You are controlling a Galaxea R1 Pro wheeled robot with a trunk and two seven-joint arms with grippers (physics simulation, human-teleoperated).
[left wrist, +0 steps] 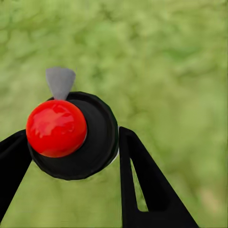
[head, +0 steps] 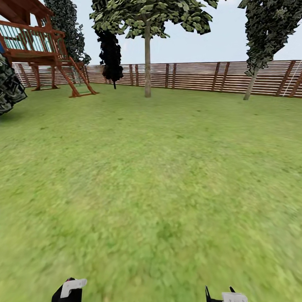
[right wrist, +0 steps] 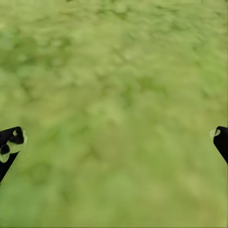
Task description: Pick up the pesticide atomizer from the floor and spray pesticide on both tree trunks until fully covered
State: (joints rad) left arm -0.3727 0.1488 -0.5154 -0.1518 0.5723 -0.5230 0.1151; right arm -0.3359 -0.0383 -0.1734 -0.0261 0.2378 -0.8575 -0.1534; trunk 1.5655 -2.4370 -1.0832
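With the left gripper (left wrist: 71,156) clamped on the atomizer (left wrist: 71,135) and the right gripper (right wrist: 114,142) spread empty, we should approach the trunk (head: 147,63) squarely, nozzle forward.

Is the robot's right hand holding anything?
No, the right gripper has its jaws spread wide apart with just green lawn showing between them.
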